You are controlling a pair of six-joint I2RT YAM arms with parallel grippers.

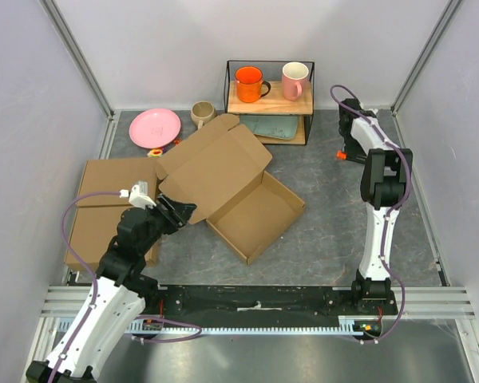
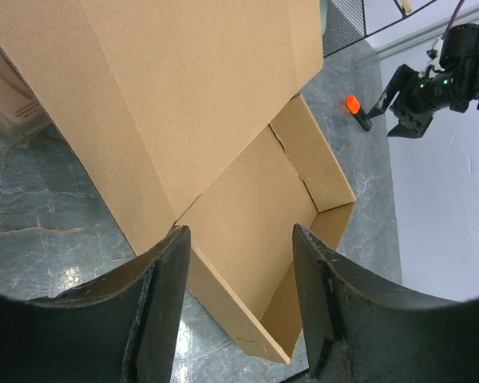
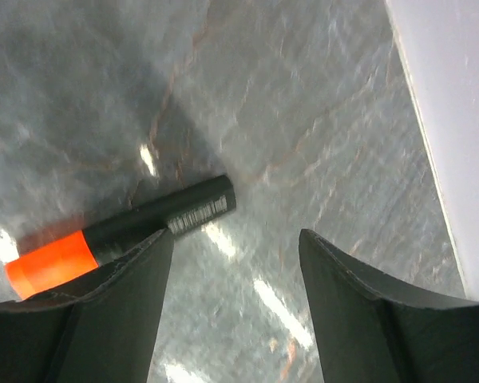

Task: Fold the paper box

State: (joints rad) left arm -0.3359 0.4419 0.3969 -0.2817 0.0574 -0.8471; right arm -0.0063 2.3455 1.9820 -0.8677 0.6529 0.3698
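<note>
**Half-folded paper box, both grippers open and empty**

Seen from above, the paper box (image 1: 259, 215) sits mid-table, set at an angle. Its shallow tray is already formed with the walls standing. Its wide lid (image 1: 215, 163) leans open toward the back left.

The left gripper (image 1: 174, 212) hovers at the lid's near left corner. Its wrist view shows the fingers (image 2: 164, 303) spread wide, with nothing between them but the box ahead (whether a fingertip touches the cardboard, I cannot tell).

The right gripper (image 1: 345, 150) is well apart at the far right, also wide open and empty. It is poised over a black marker (image 3: 144, 223) with an orange cap, lying on the grey table (image 1: 327, 231).

Risks, as I judge them:
- A push on the lid with nothing steadying the tray could slide the whole light box, or knock a standing wall flat.
- The lid may spring back open once released.
- Two flat boxes (image 1: 104, 191) lie just beside the left arm and could be nudged.
</note>
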